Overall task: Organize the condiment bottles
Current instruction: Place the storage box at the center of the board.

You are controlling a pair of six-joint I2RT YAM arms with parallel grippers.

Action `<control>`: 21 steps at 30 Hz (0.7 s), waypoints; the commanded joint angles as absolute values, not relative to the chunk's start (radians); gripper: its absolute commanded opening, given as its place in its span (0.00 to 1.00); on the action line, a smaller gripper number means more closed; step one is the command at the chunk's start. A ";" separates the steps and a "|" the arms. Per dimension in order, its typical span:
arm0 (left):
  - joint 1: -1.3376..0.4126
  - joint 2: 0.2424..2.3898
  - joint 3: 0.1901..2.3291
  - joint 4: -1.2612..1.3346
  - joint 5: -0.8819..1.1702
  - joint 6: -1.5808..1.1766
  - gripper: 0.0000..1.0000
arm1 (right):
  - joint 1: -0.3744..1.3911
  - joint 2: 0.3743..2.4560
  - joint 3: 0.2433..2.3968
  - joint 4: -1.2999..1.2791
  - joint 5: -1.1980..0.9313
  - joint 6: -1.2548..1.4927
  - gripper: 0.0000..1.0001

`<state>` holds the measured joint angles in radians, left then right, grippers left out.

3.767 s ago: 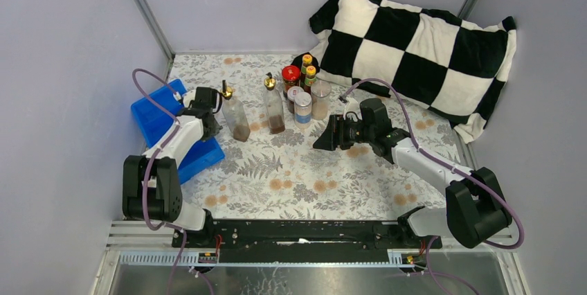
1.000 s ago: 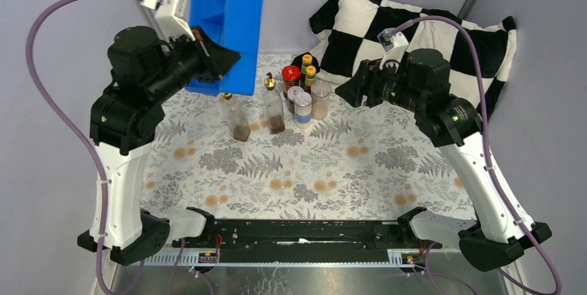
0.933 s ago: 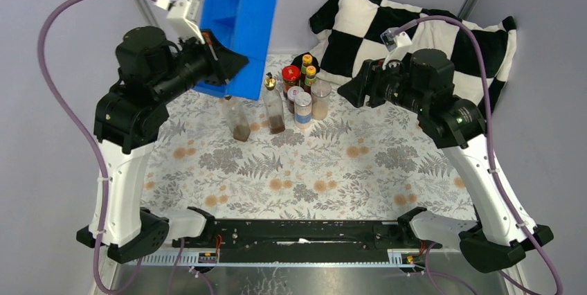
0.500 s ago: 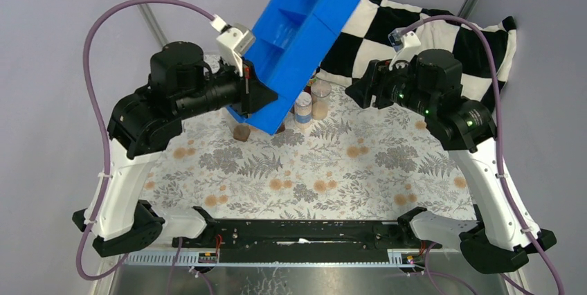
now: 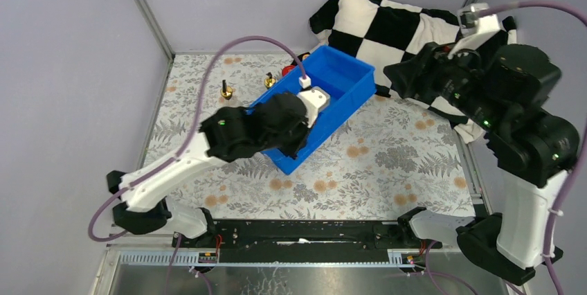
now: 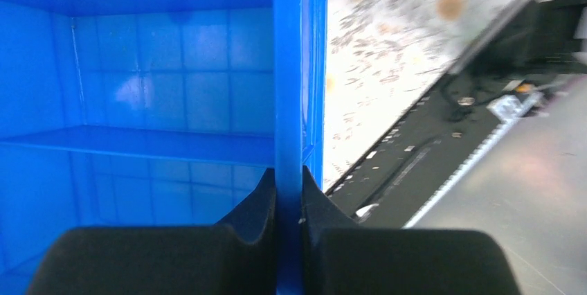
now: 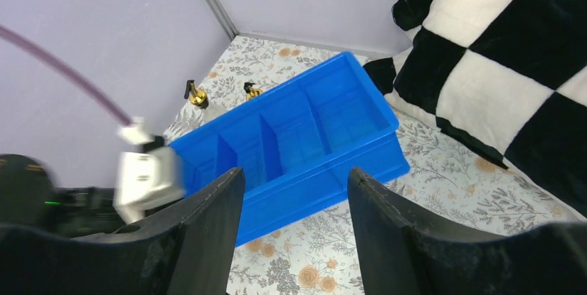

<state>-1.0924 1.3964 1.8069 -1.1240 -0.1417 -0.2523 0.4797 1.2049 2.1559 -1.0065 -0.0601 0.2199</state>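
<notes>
My left gripper point(image 6: 289, 174) is shut on one long wall of the blue divided tray point(image 5: 346, 80), which is held slanted in the air above the middle of the table, open side up. In the left wrist view its compartments show bare. The tray hides most of the condiment bottles. Only two gold spouts point(image 5: 226, 91) point(image 5: 270, 81) and a red lid point(image 5: 286, 70) show behind it. The right wrist view shows the same spouts point(image 7: 196, 94) point(image 7: 251, 90) beyond the tray point(image 7: 325, 111). My right gripper point(image 7: 296, 177) is open and holds nothing, raised high at the right point(image 5: 401, 77).
A black-and-white checked pillow point(image 5: 429, 39) lies at the back right, close to the tray's far end. The floral tablecloth point(image 5: 387, 163) covers the table. Grey walls and a metal post point(image 5: 145, 11) close off the left and the back.
The left arm has swung the tray up from the left side to above the table's middle, open side up, covering the bottles. The right arm has risen and drawn back to the right.
</notes>
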 commanded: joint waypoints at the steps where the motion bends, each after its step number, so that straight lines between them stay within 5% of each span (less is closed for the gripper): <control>1: -1.134 1.433 1.735 -1.037 -0.387 -0.307 0.00 | 0.486 1.209 2.201 -1.094 -0.042 0.211 0.64; 21: -1.305 1.462 1.367 -0.798 -0.500 -0.437 0.00 | 0.486 1.035 1.712 -0.884 -0.153 0.252 0.64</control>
<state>-1.2846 1.5112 1.4071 -0.8867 -0.4137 -0.3969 0.4797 1.0748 1.7542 -0.9649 -0.1093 0.2417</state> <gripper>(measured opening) 0.110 0.636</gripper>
